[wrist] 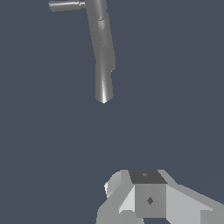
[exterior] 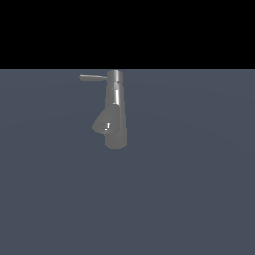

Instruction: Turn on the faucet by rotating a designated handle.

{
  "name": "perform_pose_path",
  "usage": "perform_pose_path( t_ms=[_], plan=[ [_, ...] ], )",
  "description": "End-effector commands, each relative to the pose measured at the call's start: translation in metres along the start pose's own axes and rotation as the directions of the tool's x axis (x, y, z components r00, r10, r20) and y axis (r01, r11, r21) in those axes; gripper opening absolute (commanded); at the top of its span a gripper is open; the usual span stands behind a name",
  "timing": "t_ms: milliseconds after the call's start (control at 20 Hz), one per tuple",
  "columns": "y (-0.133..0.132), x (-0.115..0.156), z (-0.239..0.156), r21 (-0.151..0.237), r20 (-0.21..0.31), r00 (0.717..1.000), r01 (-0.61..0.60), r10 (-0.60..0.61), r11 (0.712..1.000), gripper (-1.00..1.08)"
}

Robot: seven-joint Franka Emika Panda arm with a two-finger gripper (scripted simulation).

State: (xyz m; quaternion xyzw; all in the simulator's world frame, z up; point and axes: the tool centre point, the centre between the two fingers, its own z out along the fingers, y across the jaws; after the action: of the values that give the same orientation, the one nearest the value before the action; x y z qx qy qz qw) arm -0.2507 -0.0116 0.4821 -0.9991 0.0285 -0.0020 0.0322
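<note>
**Grey faucet standing alone, end effector well apart from it**

A shiny grey metal faucet [exterior: 115, 112] stands upright on a flat, plain slate-blue surface [exterior: 199, 199], slightly toward the exterior view's left of centre. Its tall cylindrical column carries a short conical spout [exterior: 102, 125] low down, angled toward the exterior view's left. From the cap at the top, a thin handle [exterior: 92, 77] sticks out sideways, also toward the exterior view's left, much slimmer than the column. Above the surface the background is solid black.

The arm does not appear in the exterior view. In the wrist view, pale grey blocky parts of the end effector [wrist: 148, 199] show at the frame edge, well apart from the faucet and touching nothing. Whether its fingers are spread or pressed together cannot be told. No brand, label or writing is readable anywhere.
</note>
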Motion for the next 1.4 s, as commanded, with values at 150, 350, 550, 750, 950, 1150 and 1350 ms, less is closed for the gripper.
perform_pose_path(
  t_ms=[150,350,550,750,950,1150,1350],
  plan=[
    [0.001,0.001,0.000,-0.006,-0.003,1.000,0.003,-0.003,1.000,-1.00],
    [0.006,0.002,-0.001,-0.031,-0.012,1.000,0.016,-0.016,0.999,-1.00],
    [0.008,0.003,-0.001,-0.046,-0.018,1.000,0.025,-0.026,0.999,-1.00],
    [0.008,0.003,-0.001,-0.041,-0.017,1.000,0.020,-0.021,0.999,-1.00],
    [0.006,0.010,-0.002,-0.032,-0.015,1.000,-0.001,0.001,0.999,-1.00],
    [0.003,0.022,-0.002,-0.016,-0.011,0.999,-0.040,0.040,0.999,-1.00],
    [-0.001,0.038,-0.002,0.004,-0.003,0.995,-0.095,0.095,0.995,-1.00]
  ],
)
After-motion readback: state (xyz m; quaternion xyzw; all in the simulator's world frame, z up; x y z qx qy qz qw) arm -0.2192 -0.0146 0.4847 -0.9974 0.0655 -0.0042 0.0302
